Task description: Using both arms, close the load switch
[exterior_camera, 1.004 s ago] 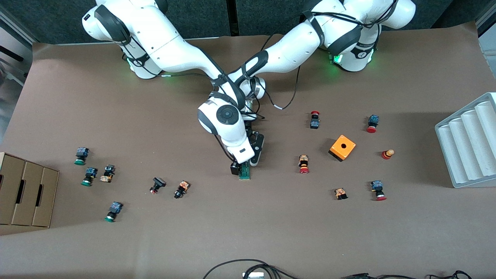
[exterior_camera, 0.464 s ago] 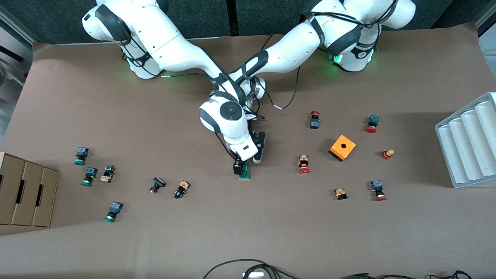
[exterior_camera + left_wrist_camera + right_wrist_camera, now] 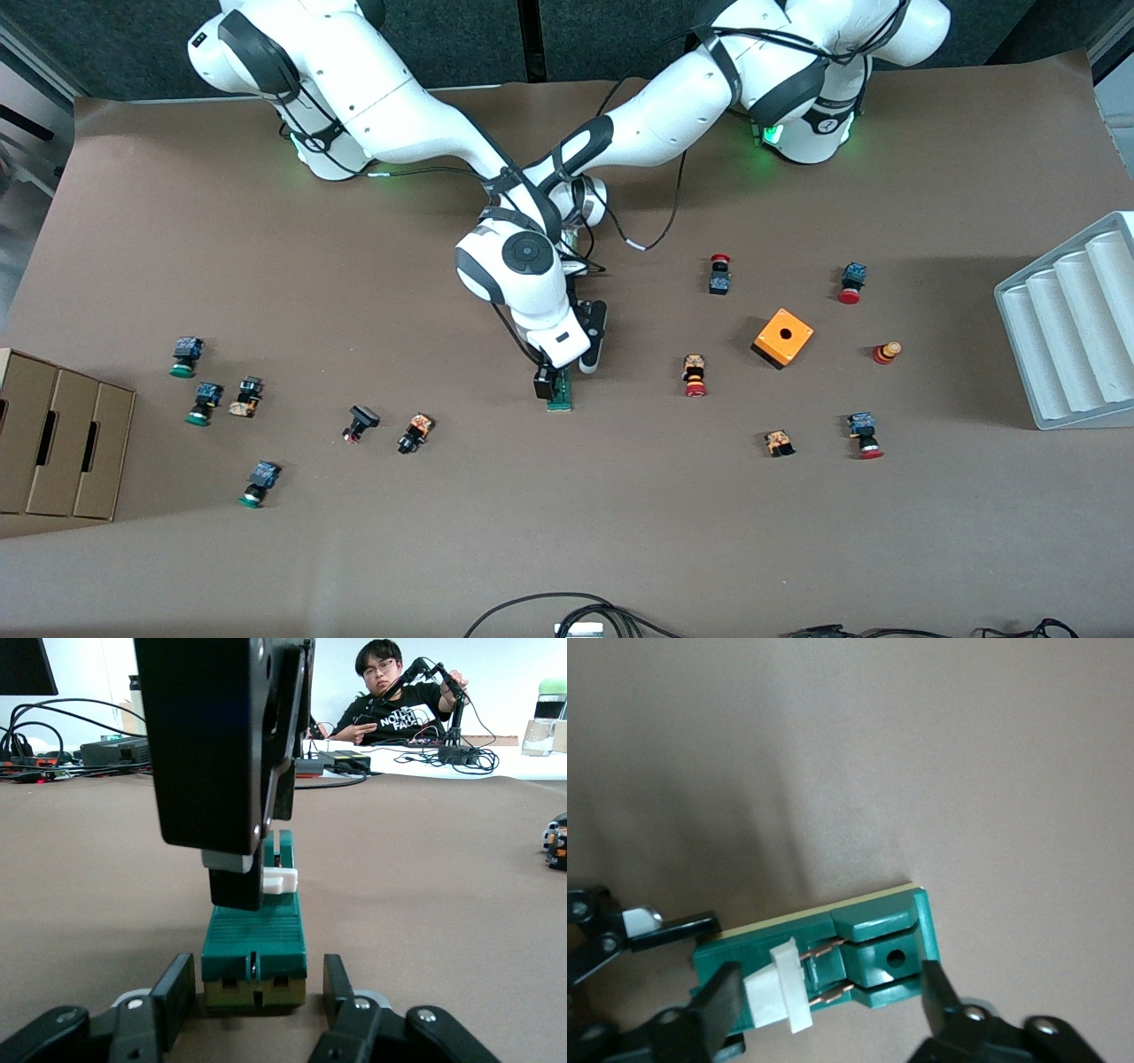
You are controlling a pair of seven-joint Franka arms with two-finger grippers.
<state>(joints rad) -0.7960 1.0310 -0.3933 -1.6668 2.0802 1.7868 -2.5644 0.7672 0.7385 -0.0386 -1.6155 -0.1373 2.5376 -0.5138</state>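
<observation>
The load switch (image 3: 560,397) is a narrow green block lying mid-table, with a white lever (image 3: 780,988) raised over copper blades. My right gripper (image 3: 555,383) hangs over it from above. In the right wrist view (image 3: 828,992) it is open along the switch (image 3: 877,948), one finger against the lever. My left gripper (image 3: 255,988) is low on the table and open. Its fingers flank the switch's (image 3: 255,943) end farther from the front camera, with small gaps. In the front view the right hand mostly hides the left gripper.
An orange box (image 3: 783,337) and several red-capped push buttons (image 3: 695,377) lie toward the left arm's end. Green-capped buttons (image 3: 205,403) and a cardboard box (image 3: 53,443) lie toward the right arm's end. A grey ridged tray (image 3: 1072,328) stands at the left arm's end.
The right hand shifted slightly over the switch a second ago and has held still since. The left arm and the switch have not moved.
</observation>
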